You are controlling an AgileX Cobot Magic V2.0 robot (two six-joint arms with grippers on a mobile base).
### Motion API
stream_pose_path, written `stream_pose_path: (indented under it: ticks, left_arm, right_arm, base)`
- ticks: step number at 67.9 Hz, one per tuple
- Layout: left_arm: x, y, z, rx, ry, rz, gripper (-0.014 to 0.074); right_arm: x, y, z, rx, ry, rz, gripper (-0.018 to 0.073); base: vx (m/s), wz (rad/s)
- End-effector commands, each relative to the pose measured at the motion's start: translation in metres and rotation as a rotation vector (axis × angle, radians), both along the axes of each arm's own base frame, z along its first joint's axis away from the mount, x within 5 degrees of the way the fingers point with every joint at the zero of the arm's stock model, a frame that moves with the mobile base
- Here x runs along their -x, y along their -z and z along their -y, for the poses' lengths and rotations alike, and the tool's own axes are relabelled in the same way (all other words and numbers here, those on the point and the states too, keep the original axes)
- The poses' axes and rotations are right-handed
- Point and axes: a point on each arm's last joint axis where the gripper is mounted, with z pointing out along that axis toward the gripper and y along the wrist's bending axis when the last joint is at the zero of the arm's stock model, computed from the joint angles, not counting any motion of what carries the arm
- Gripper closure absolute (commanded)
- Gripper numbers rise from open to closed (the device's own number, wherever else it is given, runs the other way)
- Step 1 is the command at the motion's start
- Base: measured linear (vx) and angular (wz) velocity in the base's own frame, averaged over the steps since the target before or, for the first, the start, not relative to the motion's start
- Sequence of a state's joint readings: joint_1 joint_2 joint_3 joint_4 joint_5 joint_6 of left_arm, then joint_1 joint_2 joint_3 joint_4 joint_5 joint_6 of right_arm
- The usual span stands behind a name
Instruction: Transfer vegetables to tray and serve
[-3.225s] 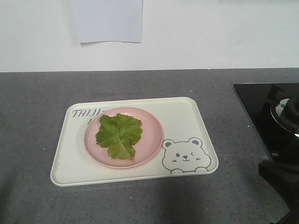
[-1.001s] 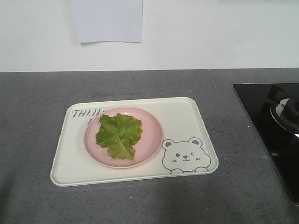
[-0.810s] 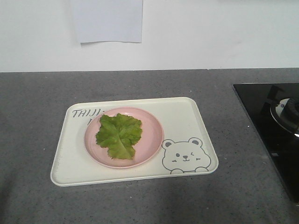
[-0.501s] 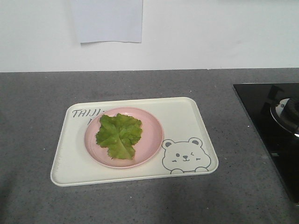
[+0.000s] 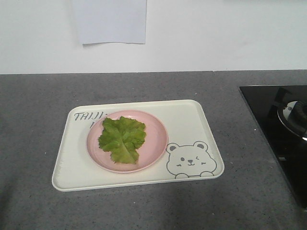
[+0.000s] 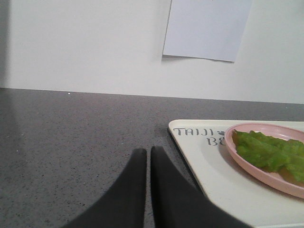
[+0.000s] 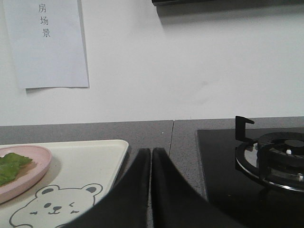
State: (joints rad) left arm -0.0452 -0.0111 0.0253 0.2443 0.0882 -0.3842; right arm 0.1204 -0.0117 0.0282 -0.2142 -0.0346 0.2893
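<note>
You can see the lettuce leaf (image 5: 122, 139) lies on the pink plate (image 5: 156, 139), and the plate stands on the cream tray (image 5: 192, 120), at its left part, near the lettering. So I judge the transfer is done, and only the serving of the tray is left. The left gripper (image 6: 148, 156) is beside the left edge of the tray, its fingers pressed together, holding nothing. The right gripper (image 7: 151, 156) is between the tray and the stove (image 7: 266, 161), also closed and empty. Neither one touches the tray.
</note>
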Motion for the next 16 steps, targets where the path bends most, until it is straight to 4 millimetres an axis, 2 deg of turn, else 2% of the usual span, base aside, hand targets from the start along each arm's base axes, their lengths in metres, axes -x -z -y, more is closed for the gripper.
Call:
stream_pose_path:
  ticks: [1, 16]
  left_arm:
    - [0.0004, 0.0006, 0.0015, 0.017, 0.017, 0.059, 0.0602]
    - [0.0004, 0.0006, 0.0015, 0.017, 0.017, 0.059, 0.0602]
  right_arm:
    - [0.0008, -0.0022, -0.0012, 0.001, -0.01, 0.068, 0.0562]
    - [0.0008, -0.0022, -0.0012, 0.001, -0.01, 0.068, 0.0562]
  base:
    - [0.0, 0.0]
    - [0.0, 0.0]
